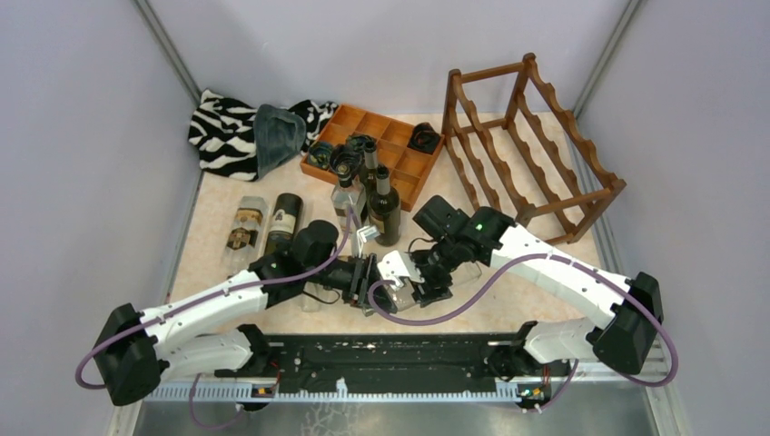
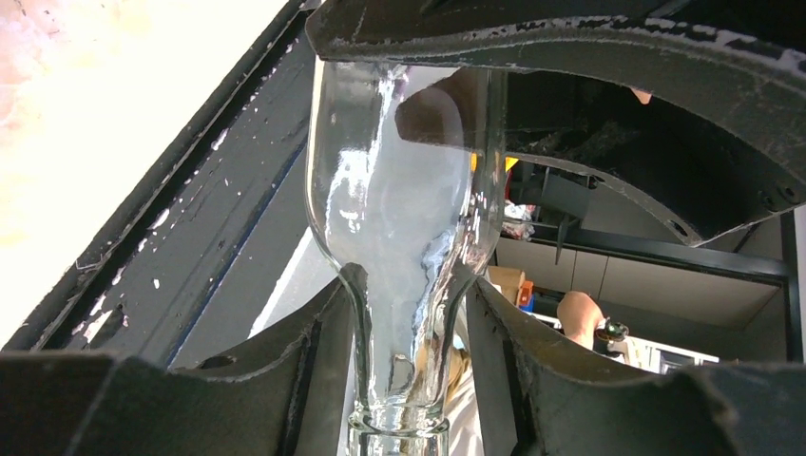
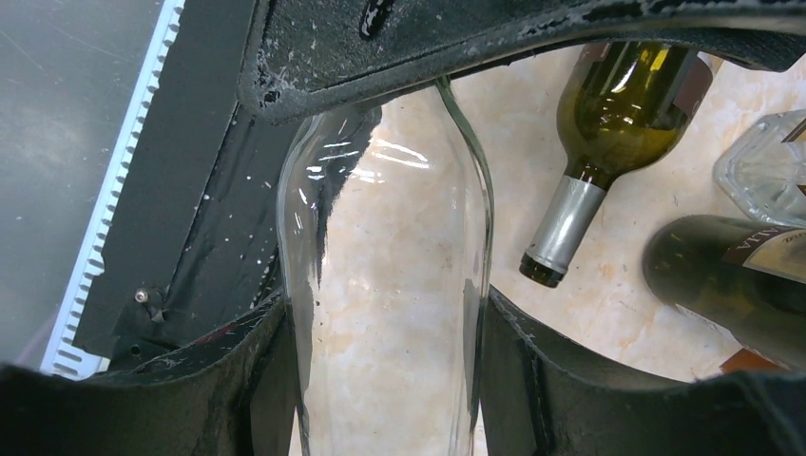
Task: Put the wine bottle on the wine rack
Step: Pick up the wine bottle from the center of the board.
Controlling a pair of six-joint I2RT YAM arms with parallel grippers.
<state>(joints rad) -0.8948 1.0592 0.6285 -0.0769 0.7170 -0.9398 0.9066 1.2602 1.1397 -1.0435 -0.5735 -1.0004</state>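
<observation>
Risk: right gripper (image 3: 385, 237) is pinching clear glass wine bottle (image 3: 390, 323) by its body, left gripper (image 2: 404, 237) is flanking the neck with contact I cannot tell, so slick glass is risking twisting loose well short of reddish-brown scalloped wooden wine rack (image 1: 451, 109).

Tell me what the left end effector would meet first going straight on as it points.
The left end effector is closed on the neck of the clear bottle, whose body runs ahead. Past that, it would likely meet the right end effector, gripping the same body; the gap is unclear.
</observation>
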